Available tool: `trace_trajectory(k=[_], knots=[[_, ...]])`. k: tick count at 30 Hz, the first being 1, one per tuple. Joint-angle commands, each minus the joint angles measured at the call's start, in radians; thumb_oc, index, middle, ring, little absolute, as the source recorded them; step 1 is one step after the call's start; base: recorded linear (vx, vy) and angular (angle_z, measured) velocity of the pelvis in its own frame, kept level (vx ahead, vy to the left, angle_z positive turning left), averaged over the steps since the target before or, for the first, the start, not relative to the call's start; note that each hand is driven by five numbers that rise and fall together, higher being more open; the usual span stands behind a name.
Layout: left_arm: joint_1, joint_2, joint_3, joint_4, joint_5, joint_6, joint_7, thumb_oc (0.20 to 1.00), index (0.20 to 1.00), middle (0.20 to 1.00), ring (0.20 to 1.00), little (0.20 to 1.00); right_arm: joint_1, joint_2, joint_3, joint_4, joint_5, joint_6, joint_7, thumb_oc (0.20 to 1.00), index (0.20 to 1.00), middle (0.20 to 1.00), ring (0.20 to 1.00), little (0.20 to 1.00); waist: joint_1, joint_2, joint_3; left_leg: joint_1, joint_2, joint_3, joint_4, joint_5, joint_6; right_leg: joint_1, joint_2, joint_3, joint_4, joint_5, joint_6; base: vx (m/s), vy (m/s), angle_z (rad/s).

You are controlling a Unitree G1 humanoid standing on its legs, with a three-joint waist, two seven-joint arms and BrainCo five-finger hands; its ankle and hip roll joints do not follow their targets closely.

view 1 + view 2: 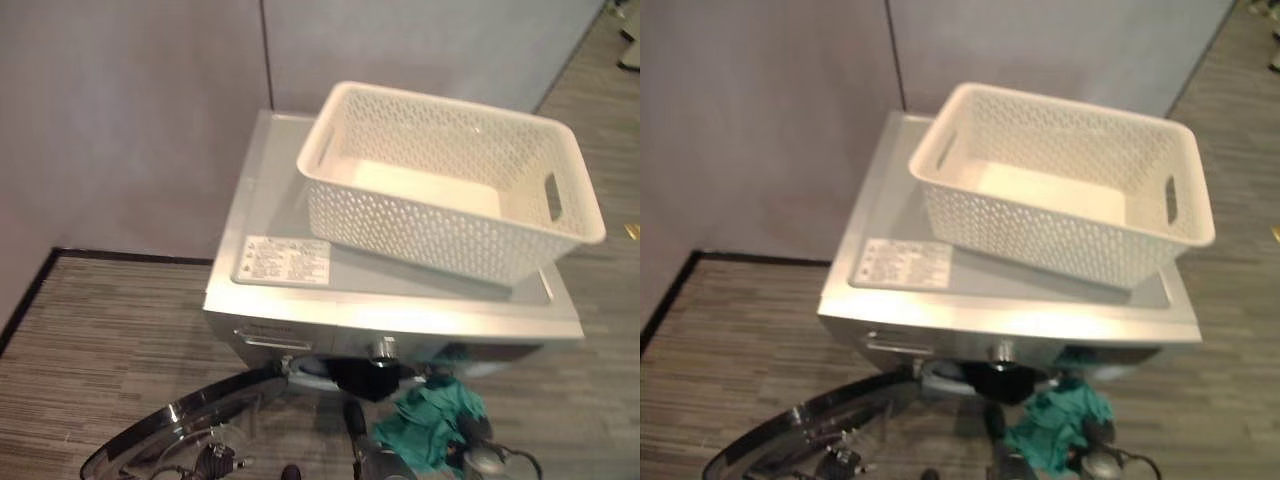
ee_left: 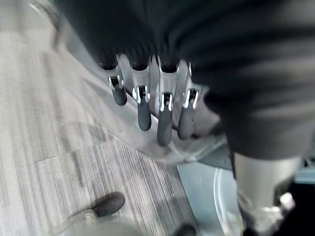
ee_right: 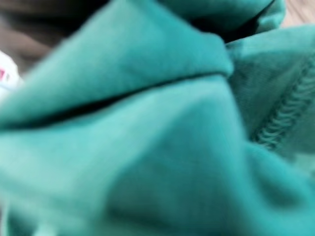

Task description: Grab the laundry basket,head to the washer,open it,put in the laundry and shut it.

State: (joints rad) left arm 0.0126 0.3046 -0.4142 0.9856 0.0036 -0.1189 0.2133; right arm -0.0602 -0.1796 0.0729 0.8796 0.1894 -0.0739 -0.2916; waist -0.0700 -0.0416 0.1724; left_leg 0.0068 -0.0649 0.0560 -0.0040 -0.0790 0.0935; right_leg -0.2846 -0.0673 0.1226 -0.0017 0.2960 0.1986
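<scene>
The white lattice laundry basket (image 1: pixel 450 180) stands empty on top of the silver washer (image 1: pixel 290 215). The washer's round door (image 1: pixel 180 420) hangs wide open at the lower left. A green cloth (image 1: pixel 430 420) bunches at the dark drum opening (image 1: pixel 365 378), just under the control strip. My right hand (image 1: pixel 478 450) comes up from the bottom edge right by the cloth, and the green cloth (image 3: pixel 147 137) covers everything in its wrist view. My left hand (image 2: pixel 147 105) is open, its straight fingers hovering over the open door (image 2: pixel 147 142).
A grey wall (image 1: pixel 130 120) stands directly behind the washer, with a black baseboard strip (image 1: pixel 110 255) at the left. Striped wood-look floor (image 1: pixel 90 340) lies left of the washer and also to its right.
</scene>
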Motion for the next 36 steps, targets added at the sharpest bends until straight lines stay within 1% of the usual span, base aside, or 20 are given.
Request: trace_trajectory(k=[1, 2, 3, 5, 6, 7, 9, 10, 11, 12, 14, 15, 16, 17, 21, 25, 26, 30, 33, 36], knots=[[-0.101, 0.01, 0.017, -0.077, 0.076, -0.085, 0.033, 1.0, 1.0, 1.0, 1.0, 1.0, 0.055, -0.044, 0.048, -0.098, -0.003, -0.045, 0.066, 0.2, 0.2, 0.2, 0.2, 0.2, 0.035, 0.03, -0.041, -0.041, 0.057, -0.065, -0.031, 0.029, -0.021, 0.144, -0.117, -0.08, 0.426, -0.294, -0.037, -0.19, 0.04, -0.2], [-0.113, 0.012, 0.005, -0.08, 0.092, -0.084, 0.035, 1.0, 1.0, 1.0, 1.0, 1.0, 0.057, -0.042, 0.082, -0.114, -0.018, -0.043, 0.086, 0.2, 0.2, 0.2, 0.2, 0.2, 0.041, 0.029, -0.05, -0.06, 0.06, -0.054, -0.027, 0.035, -0.018, 0.156, -0.113, -0.072, 0.466, -0.304, -0.04, -0.25, 0.035, -0.3], [-0.125, 0.013, -0.003, -0.08, 0.099, -0.084, 0.039, 1.0, 1.0, 1.0, 1.0, 1.0, 0.059, -0.041, 0.107, -0.125, -0.024, -0.044, 0.102, 0.2, 0.2, 0.2, 0.2, 0.2, 0.046, 0.026, -0.056, -0.082, 0.069, -0.042, -0.02, 0.042, -0.02, 0.17, -0.108, -0.072, 0.485, -0.298, -0.042, -0.17, -0.035, -0.59], [-0.167, 0.017, -0.026, -0.084, 0.119, -0.087, 0.052, 1.0, 1.0, 1.0, 1.0, 1.0, 0.053, -0.039, 0.155, -0.158, -0.03, -0.047, 0.123, 0.2, 0.2, 0.2, 0.2, 0.2, 0.062, 0.004, -0.07, -0.141, 0.071, -0.032, -0.01, 0.059, -0.029, 0.222, -0.11, -0.069, 0.47, -0.305, -0.041, -0.17, -0.072, -0.43], [-0.167, 0.018, -0.026, -0.084, 0.119, -0.087, 0.052, 1.0, 1.0, 1.0, 1.0, 1.0, 0.053, -0.038, 0.155, -0.158, -0.03, -0.046, 0.123, 0.2, 0.2, 0.2, 0.2, 0.2, 0.06, 0.001, -0.07, -0.141, 0.068, -0.033, -0.009, 0.057, -0.028, 0.224, -0.113, -0.07, 0.469, -0.307, -0.04, -0.37, -0.174, -0.33], [-0.254, 0.018, -0.061, -0.117, 0.138, -0.089, 0.083, 1.0, 1.0, 1.0, 1.0, 1.0, 0.02, -0.037, 0.209, -0.203, -0.016, -0.057, 0.13, 0.2, 0.2, 0.2, 0.2, 0.2, 0.092, -0.041, -0.062, -0.235, 0.078, -0.01, 0.011, 0.083, -0.052, 0.276, -0.13, -0.093, 0.374, -0.31, -0.035, -0.39, -0.21, -0.33], [-0.332, 0.025, -0.089, -0.147, 0.141, -0.09, 0.097, 1.0, 1.0, 1.0, 1.0, 1.0, -0.006, -0.042, 0.254, -0.258, 0.006, -0.071, 0.134, 0.2, 0.2, 0.2, 0.2, 0.2, 0.118, -0.092, -0.06, -0.332, 0.075, 0.006, 0.045, 0.103, -0.071, 0.317, -0.145, -0.122, 0.244, -0.302, -0.026, -0.37, -0.248, -0.3], [-0.332, 0.025, -0.09, -0.147, 0.141, -0.09, 0.097, 1.0, 1.0, 1.0, 1.0, 1.0, -0.006, -0.042, 0.254, -0.258, 0.006, -0.071, 0.134, 0.2, 0.2, 0.2, 0.2, 0.2, 0.118, -0.091, -0.061, -0.333, 0.075, 0.006, 0.045, 0.103, -0.071, 0.316, -0.144, -0.122, 0.243, -0.301, -0.026, -0.38, -0.273, -0.31], [-0.398, 0.022, -0.111, -0.186, 0.116, -0.092, 0.109, 1.0, 1.0, 1.0, 1.0, 1.0, -0.036, -0.056, 0.294, -0.316, 0.037, -0.083, 0.142, 0.2, 0.2, 0.2, 0.2, 0.2, 0.136, -0.126, -0.044, -0.424, 0.094, 0.01, 0.08, 0.127, -0.092, 0.329, -0.137, -0.131, 0.161, -0.307, -0.026, -0.26, -0.168, -0.29], [-0.399, 0.022, -0.111, -0.186, 0.116, -0.091, 0.109, 1.0, 1.0, 1.0, 1.0, 1.0, -0.038, -0.055, 0.293, -0.316, 0.038, -0.083, 0.143, 0.2, 0.2, 0.2, 0.2, 0.2, 0.135, -0.126, -0.046, -0.429, 0.094, 0.009, 0.083, 0.126, -0.092, 0.327, -0.137, -0.132, 0.16, -0.307, -0.026, -0.37, -0.239, -0.17], [-0.479, 0.012, -0.139, -0.224, 0.089, -0.088, 0.114, 1.0, 1.0, 1.0, 1.0, 1.0, -0.105, -0.072, 0.342, -0.366, 0.072, -0.091, 0.145, 0.2, 0.2, 0.2, 0.2, 0.2, 0.156, -0.156, -0.025, -0.523, 0.119, 0.009, 0.108, 0.159, -0.114, 0.319, -0.124, -0.162, 0.09, -0.316, -0.031, -0.29, -0.222, -0.23], [-0.494, 0.011, -0.152, -0.239, 0.09, -0.085, 0.113, 1.0, 1.0, 1.0, 1.0, 1.0, -0.122, -0.075, 0.353, -0.382, 0.087, -0.095, 0.143, 0.2, 0.2, 0.2, 0.2, 0.2, 0.16, -0.163, -0.018, -0.542, 0.127, 0.004, 0.114, 0.168, -0.12, 0.319, -0.119, -0.17, 0.076, -0.315, -0.032, -0.21, -0.178, -0.37], [-0.495, 0.012, -0.152, -0.239, 0.089, -0.084, 0.113, 1.0, 1.0, 1.0, 1.0, 1.0, -0.123, -0.075, 0.352, -0.382, 0.088, -0.095, 0.144, 0.2, 0.2, 0.2, 0.2, 0.2, 0.159, -0.162, -0.018, -0.545, 0.128, 0.002, 0.116, 0.168, -0.12, 0.318, -0.118, -0.171, 0.076, -0.314, -0.032, -0.11, -0.109, -0.31], [-0.517, 0.007, -0.165, -0.251, 0.088, -0.08, 0.112, 1.0, 1.0, 1.0, 1.0, 1.0, -0.143, -0.081, 0.367, -0.423, 0.104, -0.099, 0.143, 0.2, 0.2, 0.2, 0.2, 0.2, 0.166, -0.166, -0.005, -0.565, 0.137, -0.003, 0.124, 0.178, -0.128, 0.319, -0.106, -0.178, 0.054, -0.345, -0.037, -0.07, -0.093, -0.07], [-0.559, -0.036, -0.189, -0.231, 0.068, -0.07, 0.112, 1.0, 1.0, 1.0, 1.0, 1.0, -0.187, -0.096, 0.393, -0.523, 0.14, -0.113, 0.137, 0.2, 0.2, 0.2, 0.2, 0.2, 0.165, -0.179, 0.024, -0.605, 0.146, -0.04, 0.137, 0.201, -0.149, 0.319, -0.074, -0.196, 0.032, -0.382, -0.05, -0.07, -0.11, 0.16], [-0.578, -0.055, -0.234, -0.201, 0.036, -0.059, 0.056, 1.0, 1.0, 1.0, 1.0, 1.0, -0.246, -0.097, 0.409, -0.571, 0.148, -0.113, 0.125, 0.2, 0.2, 0.2, 0.2, 0.2, 0.162, -0.17, 0.046, -0.615, 0.162, -0.053, 0.146, 0.208, -0.153, 0.276, -0.056, -0.198, 0.06, -0.403, -0.056, -0.05, -0.03, 0.0], [-0.584, -0.059, -0.261, -0.186, 0.019, -0.052, 0.011, 1.0, 1.0, 1.0, 1.0, 1.0, -0.28, -0.1, 0.421, -0.601, 0.164, -0.115, 0.128, 0.2, 0.2, 0.2, 0.2, 0.2, 0.161, -0.158, 0.07, -0.615, 0.173, -0.062, 0.147, 0.213, -0.155, 0.247, -0.042, -0.203, 0.083, -0.432, -0.064, -0.05, -0.018, 0.03], [-0.592, -0.025, -0.319, -0.202, 0.032, -0.064, -0.048, 1.0, 1.0, 1.0, 1.0, 1.0, -0.317, -0.101, 0.437, -0.649, 0.217, -0.13, 0.139, 0.2, 0.2, 0.2, 0.2, 0.2, 0.165, -0.139, 0.113, -0.616, 0.19, -0.075, 0.144, 0.223, -0.16, 0.205, -0.018, -0.212, 0.116, -0.467, -0.076, -0.05, -0.023, 0.08], [-0.588, -0.007, -0.33, -0.221, 0.028, -0.071, -0.061, 1.0, 1.0, 1.0, 1.0, 1.0, -0.319, -0.103, 0.437, -0.655, 0.232, -0.134, 0.139, 0.2, 0.2, 0.2, 0.2, 0.2, 0.167, -0.137, 0.119, -0.617, 0.192, -0.078, 0.141, 0.227, -0.161, 0.201, -0.012, -0.212, 0.12, -0.472, -0.078, -0.01, -0.013, 0.1], [-0.563, 0.024, -0.365, -0.297, 0.003, -0.104, -0.071, 1.0, 1.0, 1.0, 1.0, 1.0, -0.3, -0.105, 0.435, -0.706, 0.307, -0.167, 0.145, 0.2, 0.2, 0.2, 0.2, 0.2, 0.178, -0.139, 0.15, -0.625, 0.202, -0.084, 0.136, 0.239, -0.164, 0.174, 0.008, -0.235, 0.149, -0.492, -0.09, 0.0, -0.037, 0.01]])
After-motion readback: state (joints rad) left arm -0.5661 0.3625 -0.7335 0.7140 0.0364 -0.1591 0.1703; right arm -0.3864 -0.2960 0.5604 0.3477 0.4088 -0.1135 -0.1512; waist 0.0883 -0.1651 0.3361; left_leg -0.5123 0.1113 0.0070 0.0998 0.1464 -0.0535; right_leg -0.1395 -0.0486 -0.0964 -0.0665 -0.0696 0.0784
